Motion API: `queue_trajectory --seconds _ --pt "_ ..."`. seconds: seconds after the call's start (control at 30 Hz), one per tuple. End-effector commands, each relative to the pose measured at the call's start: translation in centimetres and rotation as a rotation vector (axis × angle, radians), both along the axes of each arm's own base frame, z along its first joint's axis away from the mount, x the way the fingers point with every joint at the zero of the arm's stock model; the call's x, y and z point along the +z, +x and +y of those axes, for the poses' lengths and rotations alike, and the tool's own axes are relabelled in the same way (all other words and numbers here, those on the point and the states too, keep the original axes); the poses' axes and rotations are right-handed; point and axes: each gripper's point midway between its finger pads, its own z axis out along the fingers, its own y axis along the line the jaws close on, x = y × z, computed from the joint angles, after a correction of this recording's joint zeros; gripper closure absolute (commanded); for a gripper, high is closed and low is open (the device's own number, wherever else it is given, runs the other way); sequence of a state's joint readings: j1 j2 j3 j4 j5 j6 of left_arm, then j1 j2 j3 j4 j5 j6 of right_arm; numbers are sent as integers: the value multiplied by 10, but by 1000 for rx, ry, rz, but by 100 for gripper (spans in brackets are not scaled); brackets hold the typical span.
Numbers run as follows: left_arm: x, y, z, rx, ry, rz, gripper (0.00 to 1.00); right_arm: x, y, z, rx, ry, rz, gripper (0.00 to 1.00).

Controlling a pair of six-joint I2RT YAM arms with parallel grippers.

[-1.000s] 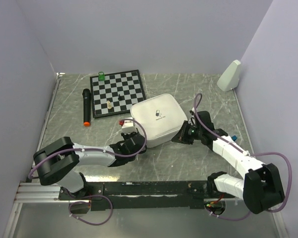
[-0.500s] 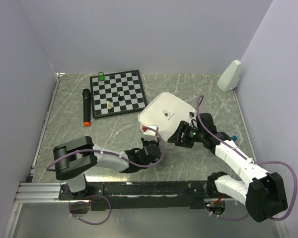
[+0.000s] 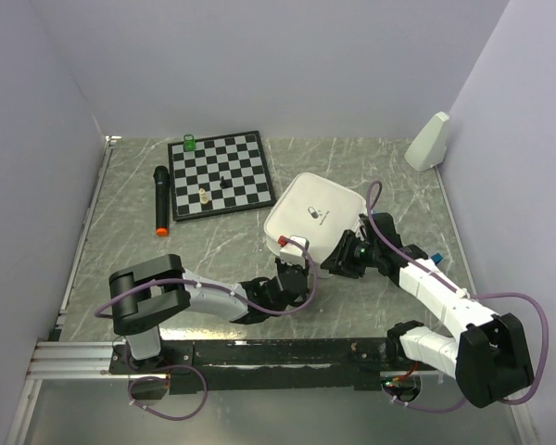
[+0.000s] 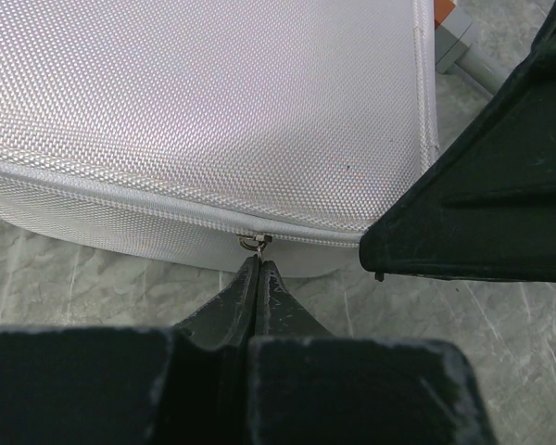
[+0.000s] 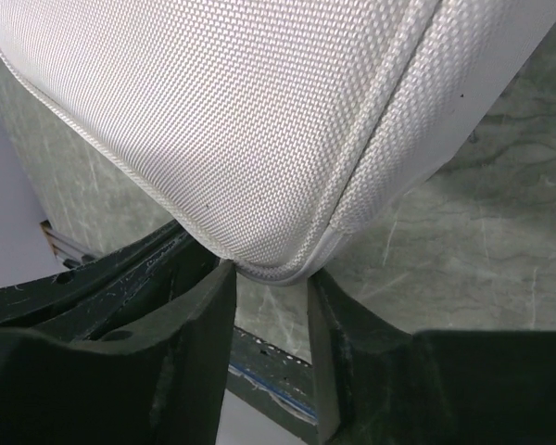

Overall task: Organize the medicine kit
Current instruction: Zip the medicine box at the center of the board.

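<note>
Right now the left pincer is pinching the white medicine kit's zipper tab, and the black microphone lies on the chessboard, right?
Not quite. The microphone lies on the table beside the chessboard, not on it, as the top external view shows. The left pincer does pinch the zipper tab of the medicine kit.

You're in a robot test cell, most likely part of a lab, though the overhead view shows nothing beyond the enclosure. Plain pale walls [image 3: 259, 65] box in the worktop [image 3: 213, 246] at 9, 12 and 3 o'clock. At 6 o'clock a metal rail [image 3: 74, 357] carries both arm bases, with purple cables [image 3: 190, 389] looping loose around it. The worktop has a grey marbled surface. On it lies a mixed lot of props: a chessboard [image 3: 221, 173] at 11 o'clock, a microphone [image 3: 160, 198] at 10, a white wedge-shaped unit [image 3: 428, 141] at 2, and the medicine kit [image 3: 315, 215] near centre.
</note>
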State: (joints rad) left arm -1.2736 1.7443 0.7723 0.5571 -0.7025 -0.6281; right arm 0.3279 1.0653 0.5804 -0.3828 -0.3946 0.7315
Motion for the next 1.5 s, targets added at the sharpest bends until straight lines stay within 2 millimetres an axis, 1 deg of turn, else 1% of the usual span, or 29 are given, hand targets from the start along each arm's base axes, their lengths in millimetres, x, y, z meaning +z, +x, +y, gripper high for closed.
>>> queue_trajectory --seconds 0.0,0.13,0.3,0.37,0.47,0.53,0.57,0.6,0.63,0.67,0.7,0.77,0.83,0.97,1.03,1.07,1.1,1.13,1.17,1.2,1.23,1.3,1.37,1.47 --pt "19 0 -14 -16 -68 -23 99 -10 14 -11 -81 -38 -4 64" --pt "15 3 -9 15 -50 -22 99 -12 16 -14 -98 -42 -3 81" --pt "14 7 4 69 -48 -22 99 -12 18 -19 -114 -46 -8 98" --pt "12 9 12 86 -47 -17 99 -13 19 -22 -123 -51 -11 100" --pt "8 12 23 116 -40 -6 99 -12 20 -26 -132 -47 -15 100" --pt "8 15 29 131 -49 -1 99 -9 21 -24 -120 -27 -26 100" --pt "7 15 31 136 -51 2 99 -6 21 -22 -115 -14 -39 93" --pt "6 17 33 141 -48 2 99 -3 21 -20 -108 1 -53 83" --pt "7 18 35 148 -46 0 99 -4 21 -20 -110 4 -56 71" --pt "7 19 35 151 -49 0 99 -1 21 -20 -111 6 -65 63" --pt "6 20 37 157 -45 0 99 -1 21 -20 -108 4 -69 58" --pt "7 22 40 164 -51 0 99 1 21 -21 -104 -1 -71 52" --pt "9 23 40 163 -61 -1 99 2 21 -21 -100 -2 -72 48" --pt "15 21 41 144 -95 -9 99 6 22 -17 -89 19 -84 45" --pt "26 16 38 91 -130 -28 99 9 21 -16 -81 26 -91 43" --pt "29 12 35 56 -147 -31 94 11 21 -16 -79 26 -95 42" --pt "33 8 36 27 -171 -42 85 13 21 -15 -73 28 -100 41" --pt "42 4 32 -16 -205 -62 75 15 21 -16 -70 27 -103 41" --pt "43 -1 34 -53 -215 -77 61 16 21 -15 -66 25 -107 41" --pt "48 -6 33 -86 -238 -90 51 17 21 -16 -66 20 -110 40" --pt "52 -10 31 -119 -250 -102 42 18 21 -17 -65 19 -116 40" --pt "56 -15 24 -175 -256 -124 34 19 21 -17 -64 16 -115 39" --pt "56 -17 17 -215 -243 -136 34 20 23 -17 -68 14 -117 39" --pt "54 -16 13 -224 -232 -138 34 24 26 -17 -73 13 -122 38"
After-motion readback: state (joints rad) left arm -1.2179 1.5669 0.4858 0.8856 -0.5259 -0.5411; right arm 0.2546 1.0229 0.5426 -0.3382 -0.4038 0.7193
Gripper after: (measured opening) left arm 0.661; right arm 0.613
